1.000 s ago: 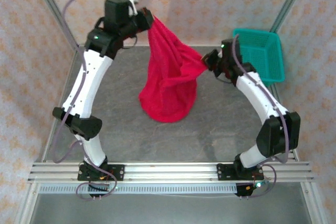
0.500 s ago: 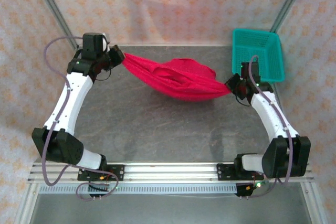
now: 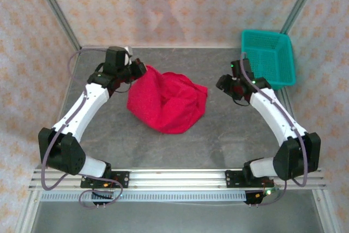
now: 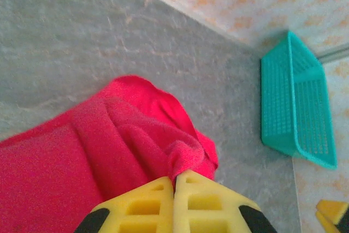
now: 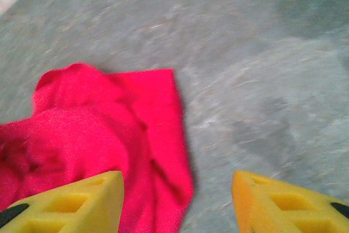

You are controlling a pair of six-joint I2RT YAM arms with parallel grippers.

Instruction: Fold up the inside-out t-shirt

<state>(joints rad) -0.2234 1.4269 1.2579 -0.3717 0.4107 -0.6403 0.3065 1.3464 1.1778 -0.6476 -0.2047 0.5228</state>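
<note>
Grey table (image 3: 218, 135): t-shirt (image 3: 166, 102) crumpled, lying roughly left-right.

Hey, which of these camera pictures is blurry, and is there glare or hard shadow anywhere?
Right wrist view: smeared by blur, table texture streaked, t-shirt edges soft. Left wrist view: sharper, cloth weave and basket mesh readable. Top external view: even light, no glare, only soft shadows.

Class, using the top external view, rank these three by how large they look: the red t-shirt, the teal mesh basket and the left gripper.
1. red t-shirt, bunched in a heap, covers the most area.
2. teal mesh basket, clearly smaller.
3. left gripper, smallest by far, shut on the shirt's edge.
</note>
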